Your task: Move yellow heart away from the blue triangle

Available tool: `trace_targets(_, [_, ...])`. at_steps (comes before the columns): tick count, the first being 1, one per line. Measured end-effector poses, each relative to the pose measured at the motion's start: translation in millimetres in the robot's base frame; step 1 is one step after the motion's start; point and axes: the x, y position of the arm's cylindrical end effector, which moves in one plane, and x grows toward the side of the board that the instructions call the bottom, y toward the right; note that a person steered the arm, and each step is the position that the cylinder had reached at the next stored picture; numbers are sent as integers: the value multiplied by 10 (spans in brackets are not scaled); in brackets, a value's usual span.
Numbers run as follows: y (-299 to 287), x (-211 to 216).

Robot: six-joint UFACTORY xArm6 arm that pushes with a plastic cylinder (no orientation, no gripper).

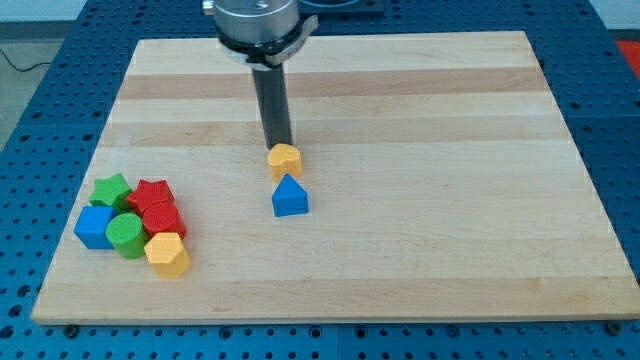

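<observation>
My tip (279, 146) rests just above the yellow heart (285, 159) on the wooden board (450, 200).
It holds nothing; the heart touches the blue triangle (290, 197) below it.

The worktop (420, 120) is pale wood with a smooth, matt finish and lengthwise grain bands. It lies on a blue perforated metal table (30, 130). The yellow heart (285, 159) and blue triangle (290, 196) look like smooth painted blocks with a faint sheen. The rod above my tip (279, 147) is dark and matt, under a shiny metal collar (257, 22).
</observation>
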Motion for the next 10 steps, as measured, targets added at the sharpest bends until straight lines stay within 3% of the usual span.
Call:
trace_targets(3, [-1068,345])
trace_targets(4, [-901,757])
trace_targets(5, [-429,715])
trace_targets(7, [882,-62])
trace_targets(8, [1153,-204])
trace_targets(9, [1313,-25])
trace_targets(10, [1877,404])
